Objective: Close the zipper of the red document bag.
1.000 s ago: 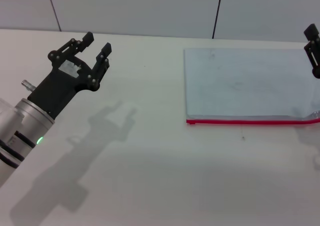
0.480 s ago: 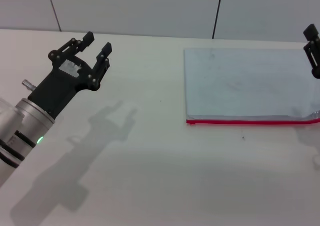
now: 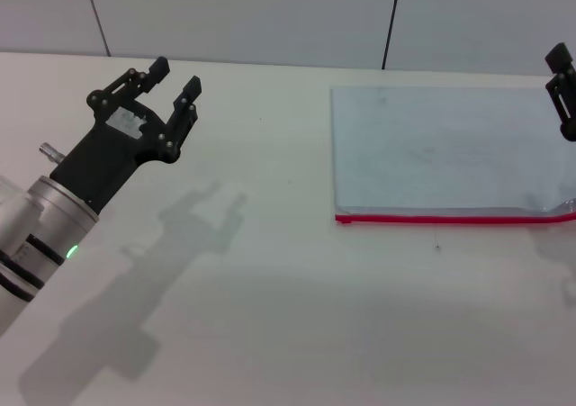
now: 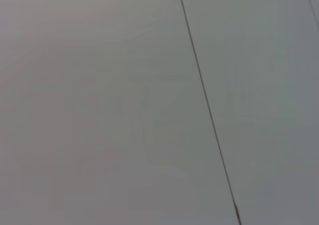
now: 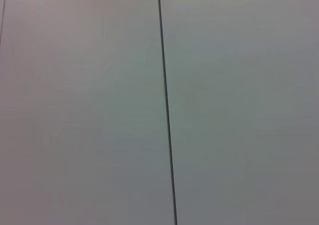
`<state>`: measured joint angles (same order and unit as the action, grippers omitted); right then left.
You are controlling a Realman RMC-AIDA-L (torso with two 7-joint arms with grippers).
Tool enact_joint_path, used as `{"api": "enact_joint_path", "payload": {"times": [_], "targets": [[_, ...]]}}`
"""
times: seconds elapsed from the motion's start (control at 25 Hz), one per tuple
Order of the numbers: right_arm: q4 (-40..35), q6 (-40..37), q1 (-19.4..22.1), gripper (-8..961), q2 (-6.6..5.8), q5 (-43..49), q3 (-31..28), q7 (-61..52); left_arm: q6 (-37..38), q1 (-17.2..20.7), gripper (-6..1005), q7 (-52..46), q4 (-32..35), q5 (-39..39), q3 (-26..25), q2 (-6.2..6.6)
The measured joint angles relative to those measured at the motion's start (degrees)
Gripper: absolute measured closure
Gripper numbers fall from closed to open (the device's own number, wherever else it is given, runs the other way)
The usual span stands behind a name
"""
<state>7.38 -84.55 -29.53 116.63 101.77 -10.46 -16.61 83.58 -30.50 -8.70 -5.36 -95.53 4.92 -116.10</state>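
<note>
The red document bag (image 3: 445, 149) lies flat on the white table at the right, a pale blue-grey pouch. Its zipper (image 3: 450, 218) runs as a thin red strip along the near long edge, bordered by a silvery band. My left gripper (image 3: 176, 75) hovers open above the table at the far left, well away from the bag. Only a bit of my right gripper (image 3: 563, 86) shows at the right edge, above the bag's far right side. Both wrist views show only the wall.
The white table (image 3: 288, 316) stretches wide between the left arm and the bag. A grey panelled wall (image 3: 270, 14) with dark seams stands behind the table's far edge.
</note>
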Motion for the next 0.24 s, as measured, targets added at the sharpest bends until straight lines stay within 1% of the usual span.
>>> {"api": "enact_joint_path", "payload": {"times": [0.24], "targets": [[0.0,0.0,0.0,414,0.00,0.0,0.0,0.0,0.0,-0.1,570,0.0,0.0,0.0,0.0,0.00]]}}
